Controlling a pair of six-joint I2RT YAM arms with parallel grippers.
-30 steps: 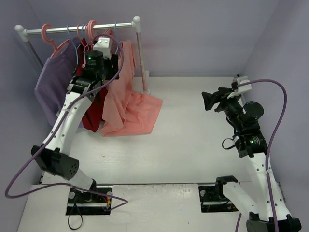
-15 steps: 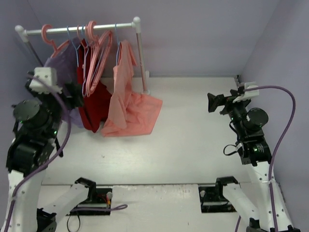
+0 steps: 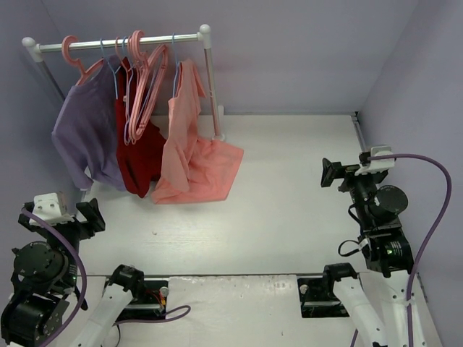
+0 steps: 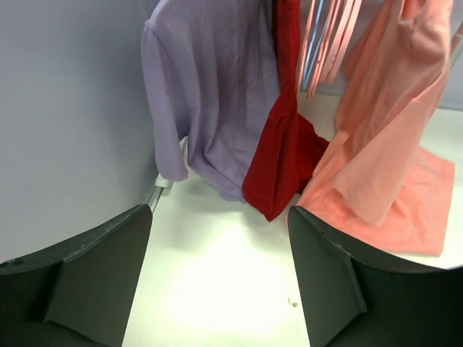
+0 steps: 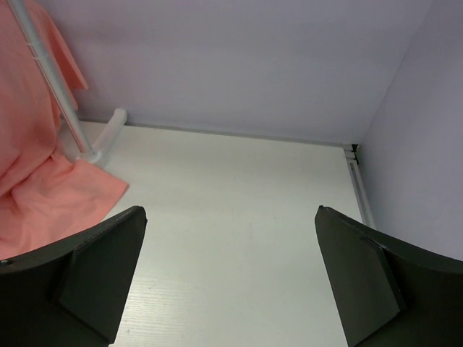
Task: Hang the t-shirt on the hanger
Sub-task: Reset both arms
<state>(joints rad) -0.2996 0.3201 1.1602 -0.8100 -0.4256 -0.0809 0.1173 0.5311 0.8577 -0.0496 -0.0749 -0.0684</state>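
The left gripper (image 4: 221, 275) has left the white clothes rail (image 3: 116, 43), where it was up among the garments, and is now high above the near left corner of the counter (image 3: 289, 202), well apart from the rail. The right gripper (image 5: 228, 275) has drawn back a little on the side far from the rail. Both grippers have their fingers spread wide with nothing between them.

Three garments hang on the rail. There is one lavender-purple shirt (image 3: 83, 137) at its left end, one dark red garment (image 3: 141, 159) in the middle, and one salmon-pink cloth t-shirt (image 3: 192, 155) just left of the rail's right post. The t-shirt hangs from a thin light-blue wire hanger (image 3: 174, 69) hooked on the rail. Its long axis runs from the rail downward, shoulders up. Its lower part is spread flat on the counter at the foot of that post, reaching to the post's right.

A second blue wire hanger shows near the lavender shirt. A bunch of empty pink plastic hangers (image 3: 141, 87) hangs mid-rail, and their exact number cannot be told.
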